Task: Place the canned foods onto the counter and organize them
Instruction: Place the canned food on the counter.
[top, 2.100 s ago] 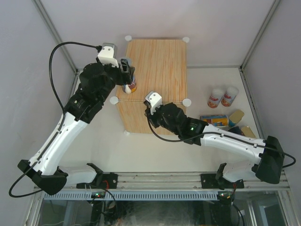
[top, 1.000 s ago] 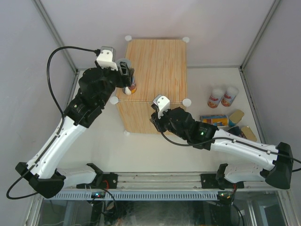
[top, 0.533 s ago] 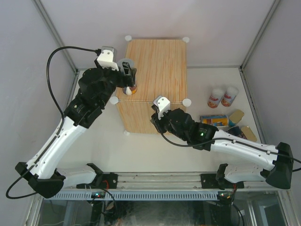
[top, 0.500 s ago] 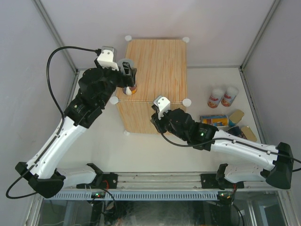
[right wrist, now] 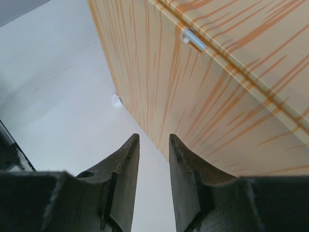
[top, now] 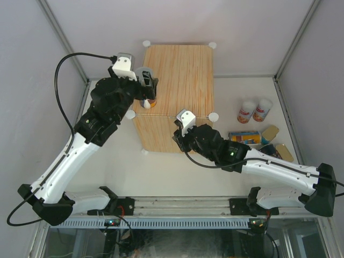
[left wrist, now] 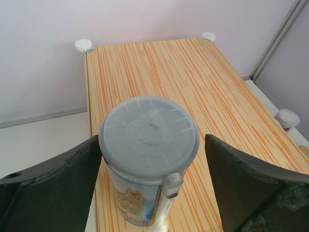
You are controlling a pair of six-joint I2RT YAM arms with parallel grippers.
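A tall blue-orange can with a grey lid and a white spoon on its side stands upright on the counter, by its near left corner. My left gripper is open around that can: the right finger stands clear of it and the left finger is close beside it. My right gripper hangs low in front of the counter's wood-grain face, with its fingers a little apart and nothing between them. The other cans lie on the table at the right.
Right of the counter stand two short white-red cans. Nearer lie a tall blue-orange can on its side and flat gold tins. The counter has white knobs at its corners. Enclosure walls are close on both sides.
My left jaws have spread wider and come off the tall can, which stays standing on the counter. The right arm has barely moved over the last second.
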